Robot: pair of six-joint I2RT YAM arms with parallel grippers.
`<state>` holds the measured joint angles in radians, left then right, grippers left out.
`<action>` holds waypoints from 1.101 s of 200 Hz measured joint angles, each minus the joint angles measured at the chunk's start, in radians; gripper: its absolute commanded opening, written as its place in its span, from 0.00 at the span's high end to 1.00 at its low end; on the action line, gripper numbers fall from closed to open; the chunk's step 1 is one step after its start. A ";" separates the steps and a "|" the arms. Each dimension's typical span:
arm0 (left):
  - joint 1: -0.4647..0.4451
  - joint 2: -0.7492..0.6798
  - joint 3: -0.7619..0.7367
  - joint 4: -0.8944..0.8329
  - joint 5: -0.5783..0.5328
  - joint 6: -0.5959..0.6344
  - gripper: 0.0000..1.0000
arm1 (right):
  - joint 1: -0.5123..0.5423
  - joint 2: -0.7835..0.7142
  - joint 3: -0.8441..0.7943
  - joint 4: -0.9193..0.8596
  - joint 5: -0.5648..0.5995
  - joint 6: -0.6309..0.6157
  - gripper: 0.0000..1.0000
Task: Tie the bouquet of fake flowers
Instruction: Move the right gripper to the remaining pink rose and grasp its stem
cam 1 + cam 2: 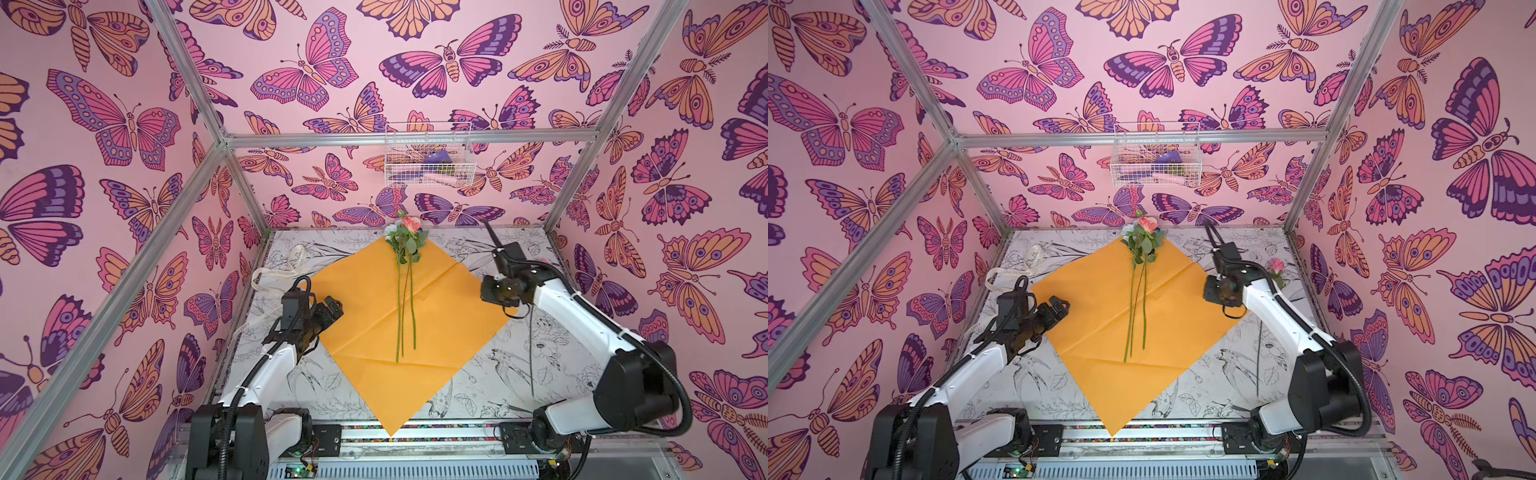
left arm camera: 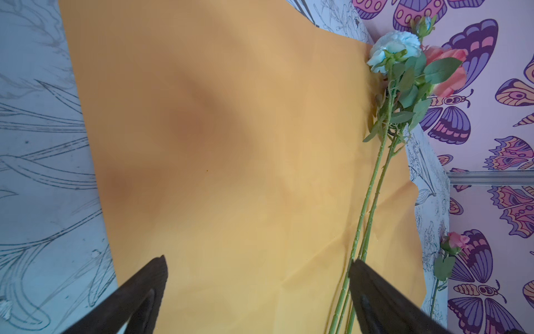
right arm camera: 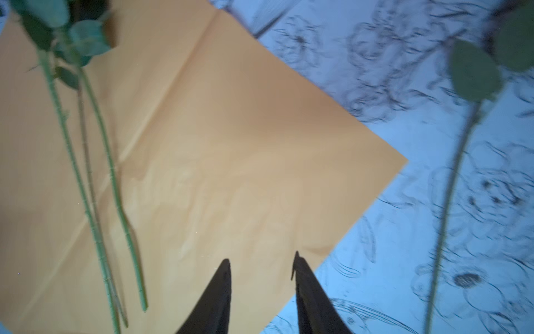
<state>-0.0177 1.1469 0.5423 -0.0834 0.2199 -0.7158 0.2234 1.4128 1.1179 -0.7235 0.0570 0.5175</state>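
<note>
Only illegible lettering on ribbon [image 1: 276, 272] near left wall

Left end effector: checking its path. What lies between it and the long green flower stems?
Only a bare stretch of bright orange paper sheet, seen in both top views.

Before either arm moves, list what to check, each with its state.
1. Orange paper sheet spread flat on the table: ok.
2. Three flowers lying on the sheet: ok.
3. Stray pink rose with the others: not ok, it lies off the sheet near the right arm.
4. Left gripper open and empty: ok.
5. Right gripper open and empty: ok.
6. Ribbon lying free, ungripped: ok.
</note>
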 measured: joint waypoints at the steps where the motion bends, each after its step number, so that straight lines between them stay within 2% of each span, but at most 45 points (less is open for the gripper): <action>1: 0.000 0.000 0.000 0.000 0.000 0.000 0.00 | -0.010 -0.006 -0.007 0.000 0.001 -0.001 0.61; 25: 0.000 0.000 0.004 0.000 -0.001 0.001 0.00 | -0.164 -0.079 -0.102 -0.011 0.012 -0.016 0.59; 46: 0.001 0.001 0.013 0.000 -0.003 0.001 0.00 | -0.281 -0.112 -0.160 -0.015 0.002 -0.029 0.46; 67: 0.004 0.001 0.017 0.000 -0.003 0.001 0.00 | -0.377 -0.129 -0.204 -0.012 -0.022 -0.039 0.38; 98: 0.005 0.001 0.017 -0.001 -0.003 0.001 0.00 | -0.473 -0.132 -0.243 -0.001 -0.069 -0.052 0.37; 132: 0.005 0.000 0.017 0.000 -0.004 0.001 0.00 | -0.525 -0.099 -0.245 0.019 -0.085 -0.067 0.36; 220: 0.005 0.018 0.017 0.000 -0.004 0.001 0.00 | -0.546 0.113 -0.227 0.114 -0.137 -0.112 0.51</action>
<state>-0.0132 1.1645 0.5594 -0.0830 0.2161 -0.7147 -0.3222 1.5253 0.8909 -0.6094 -0.0803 0.4053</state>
